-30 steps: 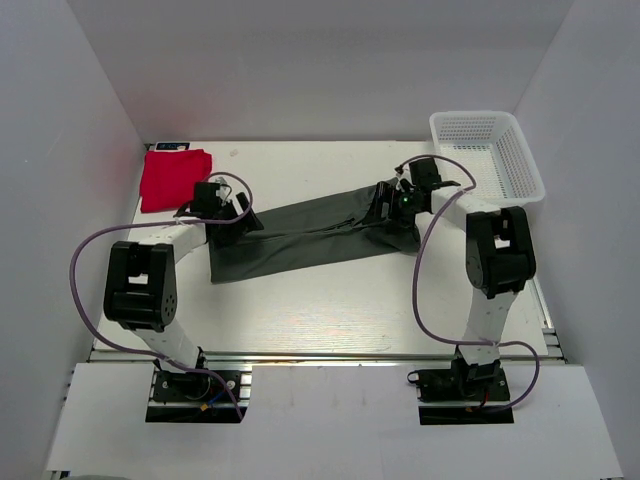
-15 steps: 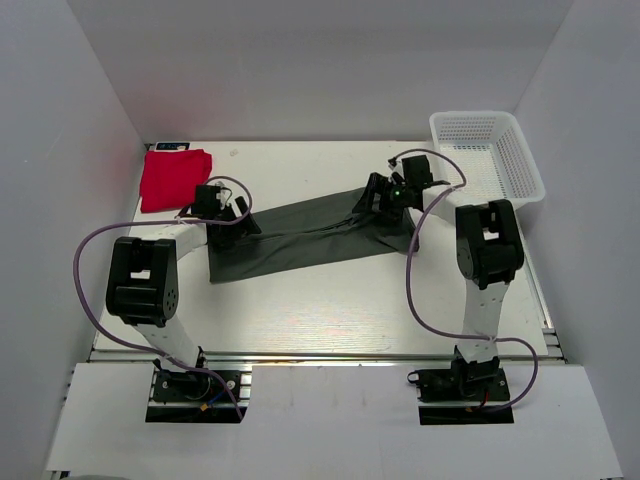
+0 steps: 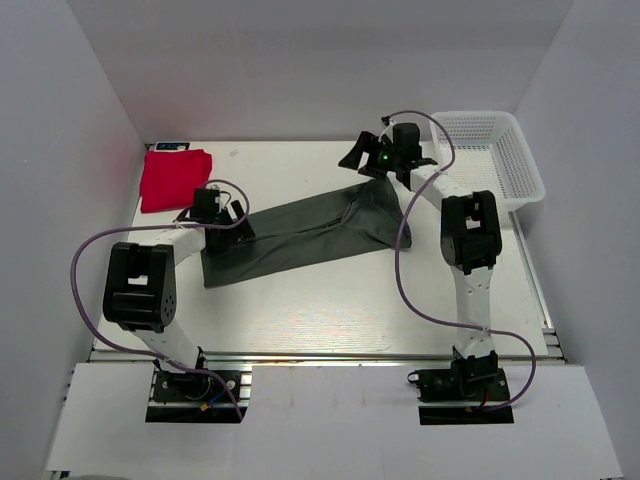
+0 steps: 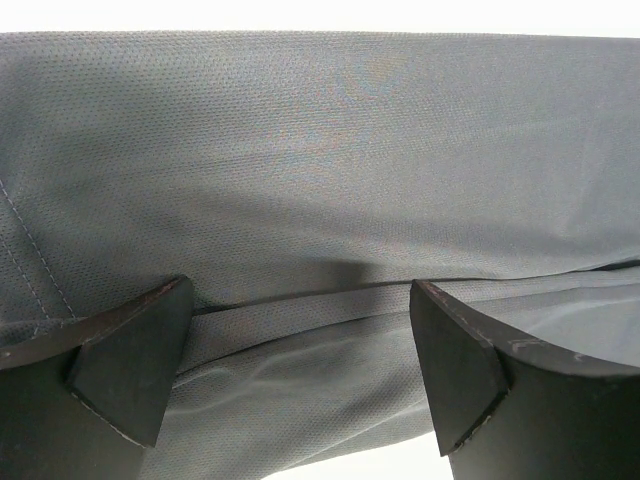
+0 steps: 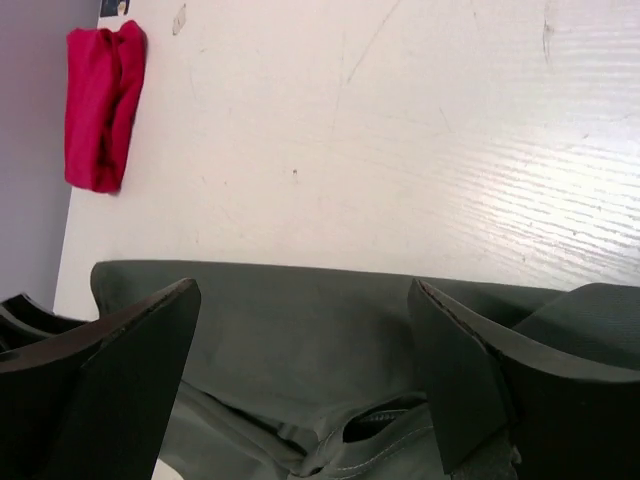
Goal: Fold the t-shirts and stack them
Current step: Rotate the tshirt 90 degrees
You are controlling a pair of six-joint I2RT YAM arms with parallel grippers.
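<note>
The dark grey-green t-shirt (image 3: 300, 230) lies as a long folded strip slanting across the table, its neck opening (image 5: 470, 420) at the right end. My left gripper (image 3: 232, 222) sits low over its left end, open, with the cloth (image 4: 320, 180) spread under and between the fingers (image 4: 130, 360). My right gripper (image 3: 365, 158) hovers open above the strip's far right end, its fingers (image 5: 470, 380) off the cloth. The red t-shirt (image 3: 173, 178) lies folded at the back left corner and also shows in the right wrist view (image 5: 100, 105).
A white mesh basket (image 3: 490, 155) stands at the back right, just behind the right arm. A small dark tag (image 3: 172, 146) lies behind the red t-shirt. White walls close in the table (image 3: 330, 300) on three sides.
My right gripper has risen and drawn back off the dark t-shirt's right end, towards the rear wall. The strip's right end is still rumpled. The left gripper has hardly moved.
</note>
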